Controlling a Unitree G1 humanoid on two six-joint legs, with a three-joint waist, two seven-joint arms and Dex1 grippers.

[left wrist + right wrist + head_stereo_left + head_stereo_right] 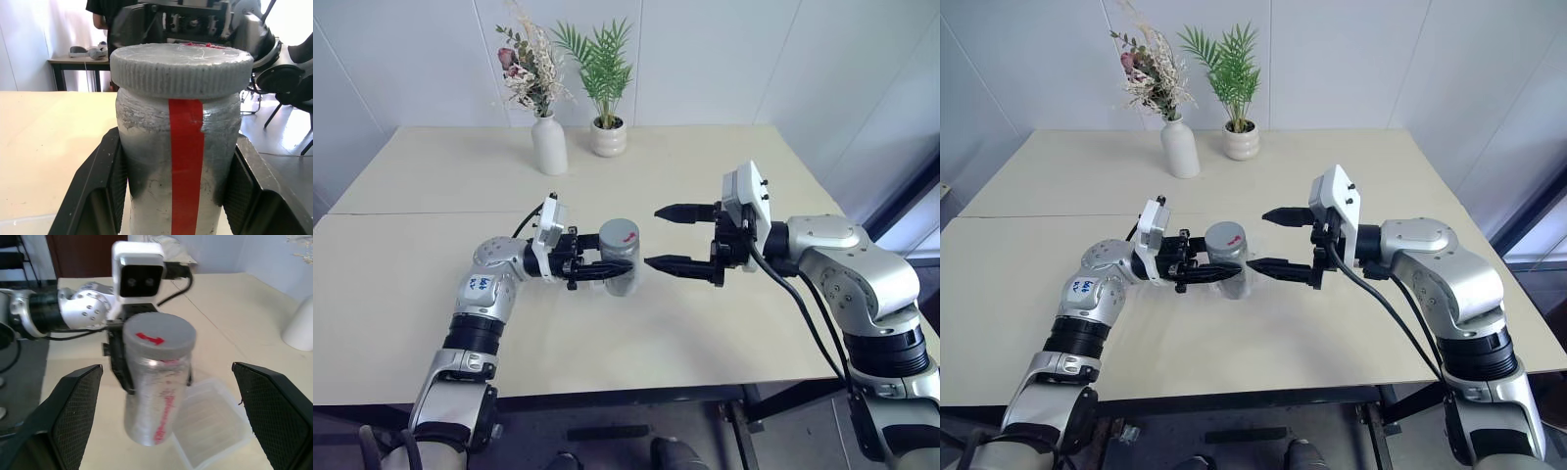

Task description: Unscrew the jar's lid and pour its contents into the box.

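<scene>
Jar (622,257) sits upright in the left gripper (607,266), whose two black fingers are clamped on its body from either side, well below the cap; the left wrist view shows the pads pressed against the frosted wall beside a red stripe. It looks to be held a little above the table (431,323) rather than standing on it, though I cannot tell for certain. The lid (620,233) is still screwed on, grey and ribbed at the edge, with a small red mark on top. So, as I judge it, the grasp is done and the unscrewing is not yet begun.

Just beside the jar, the right gripper (664,237) points level at it with its fingers spread wide apart and nothing between them, one tip toward the back of the table and one toward the front, near but not touching. Closing on the lid and turning it off is what comes next.

Under and just beyond the jar, the right wrist view shows the box (210,423), clear, on the table, with nothing visible in it. The contents cannot be made out through the jar. Pouring is still left to do.
</scene>
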